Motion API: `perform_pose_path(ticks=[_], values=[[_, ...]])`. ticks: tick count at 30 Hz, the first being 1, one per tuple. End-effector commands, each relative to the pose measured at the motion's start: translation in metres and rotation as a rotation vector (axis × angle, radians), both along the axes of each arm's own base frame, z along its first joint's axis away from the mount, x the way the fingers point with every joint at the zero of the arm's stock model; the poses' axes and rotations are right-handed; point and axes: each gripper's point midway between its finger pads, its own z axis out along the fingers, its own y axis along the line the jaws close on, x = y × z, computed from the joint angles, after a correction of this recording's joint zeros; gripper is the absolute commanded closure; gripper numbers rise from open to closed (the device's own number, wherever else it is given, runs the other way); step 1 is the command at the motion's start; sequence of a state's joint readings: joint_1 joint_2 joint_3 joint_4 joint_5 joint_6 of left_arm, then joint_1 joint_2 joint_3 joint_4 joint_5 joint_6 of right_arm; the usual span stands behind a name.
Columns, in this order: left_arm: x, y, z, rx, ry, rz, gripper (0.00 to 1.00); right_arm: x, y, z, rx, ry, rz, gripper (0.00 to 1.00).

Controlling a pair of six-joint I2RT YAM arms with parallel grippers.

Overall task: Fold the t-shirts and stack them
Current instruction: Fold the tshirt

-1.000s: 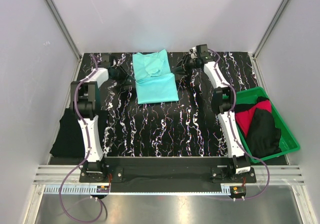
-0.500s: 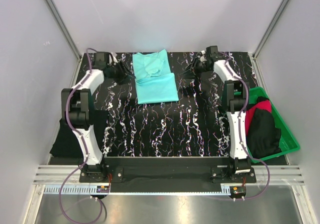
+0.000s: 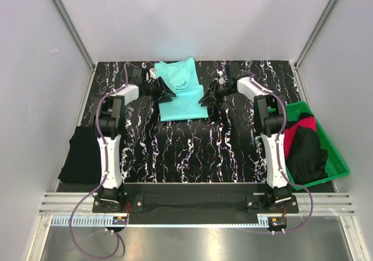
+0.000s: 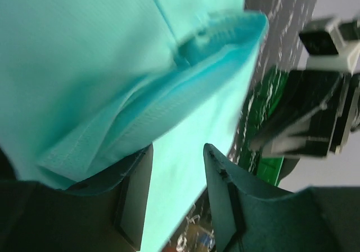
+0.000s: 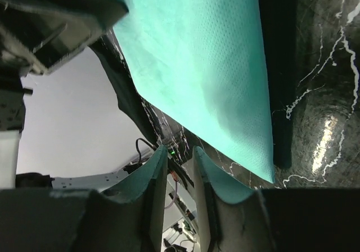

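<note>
Swung inward since a second ago, beyond the black t-shirt (image 3: 81, 156) off the mat's (image 3: 192, 150) near left and the green tray (image 3: 337, 163) with a red-pink t-shirt (image 3: 291, 136), the left gripper (image 3: 169, 95) and right gripper (image 3: 203, 101) flank the folded turquoise t-shirt (image 3: 182, 98) at the far middle, left jaws half open at its edge, right jaws narrowly parted and empty.

Open mat (image 3: 192, 150) before the arms, green tray (image 3: 341, 165) right, black t-shirt (image 3: 81, 156) left

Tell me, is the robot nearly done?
Not yet. A black shirt lies at the left, apparently done. The turquoise shirt is partly folded, left gripper and right gripper at its sides. A red shirt and a second black shirt wait in the green tray.
</note>
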State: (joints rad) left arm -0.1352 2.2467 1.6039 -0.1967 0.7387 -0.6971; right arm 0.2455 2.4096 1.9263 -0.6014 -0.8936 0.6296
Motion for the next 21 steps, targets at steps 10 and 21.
perform_pose_path(ticks=[10,21], values=[[0.087,0.046,0.013,-0.076,-0.13,0.115,0.55,0.07,0.029,0.013,0.127,-0.162,-0.099,0.75],[0.083,0.048,0.043,-0.125,-0.148,0.128,0.55,0.138,0.046,-0.015,0.214,-0.14,-0.224,0.78]])
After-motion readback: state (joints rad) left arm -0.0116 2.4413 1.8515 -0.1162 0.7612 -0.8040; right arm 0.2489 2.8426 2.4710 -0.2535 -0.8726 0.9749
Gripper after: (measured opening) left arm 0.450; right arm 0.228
